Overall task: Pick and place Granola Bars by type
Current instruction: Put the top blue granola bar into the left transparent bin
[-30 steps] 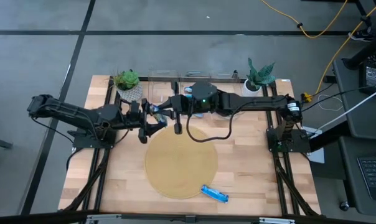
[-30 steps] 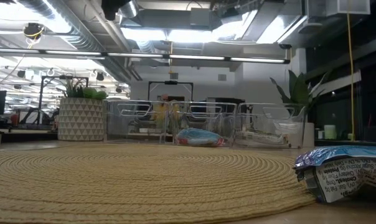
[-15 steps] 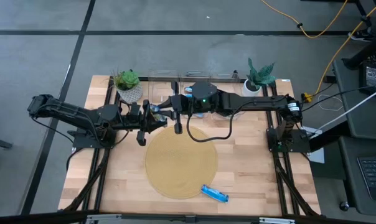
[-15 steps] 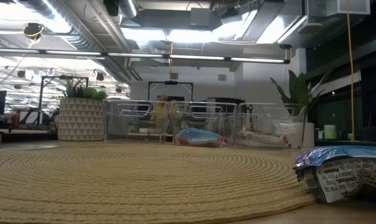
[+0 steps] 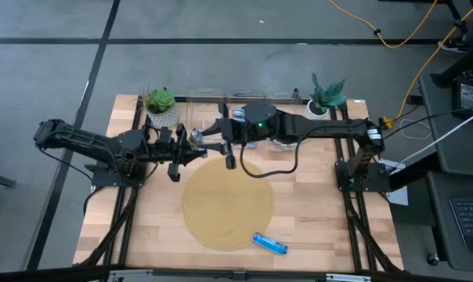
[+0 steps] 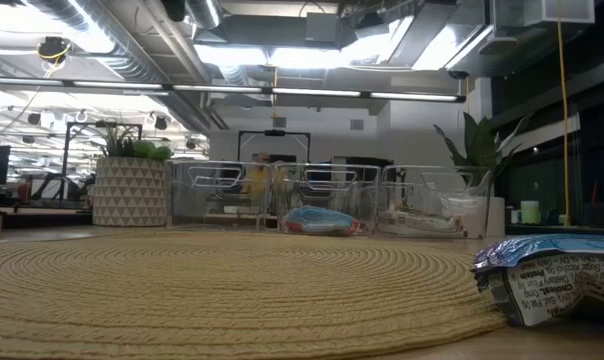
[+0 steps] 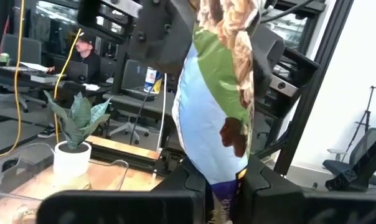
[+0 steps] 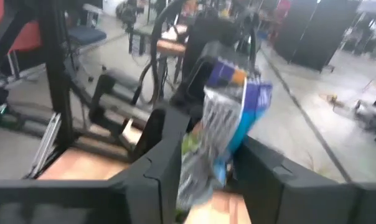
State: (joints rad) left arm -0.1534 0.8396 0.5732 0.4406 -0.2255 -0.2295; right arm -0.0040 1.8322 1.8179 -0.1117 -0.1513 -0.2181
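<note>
I see the wooden surface (image 5: 315, 204) carrying a round woven mat (image 5: 227, 205) at its middle, 1 blue granola bar (image 5: 269, 244) at the mat's near edge, 2 potted plants (image 5: 161, 105) and clear bins (image 6: 327, 205) along the far edge.

Counter (image 5: 315, 211): you see pale wooden planks, smooth with a low sheen, framed by black metal rails.
Round mat (image 5: 227, 202): you see coarse woven straw-like fibre in ribbed coils, matt.
Blue bar (image 5: 269, 244): glossy crinkled foil wrapper.
Green-brown bar (image 7: 216, 93): your left wrist view shows shiny printed film, creased.
Left claw (image 7: 228, 190): matt black plastic fingers.
Right claw (image 8: 203, 174): the same matt black finish.
Bins (image 6: 327, 200): clear, glossy plastic.
Plant pot (image 6: 130, 190): you see a white faceted, matt surface.
</note>
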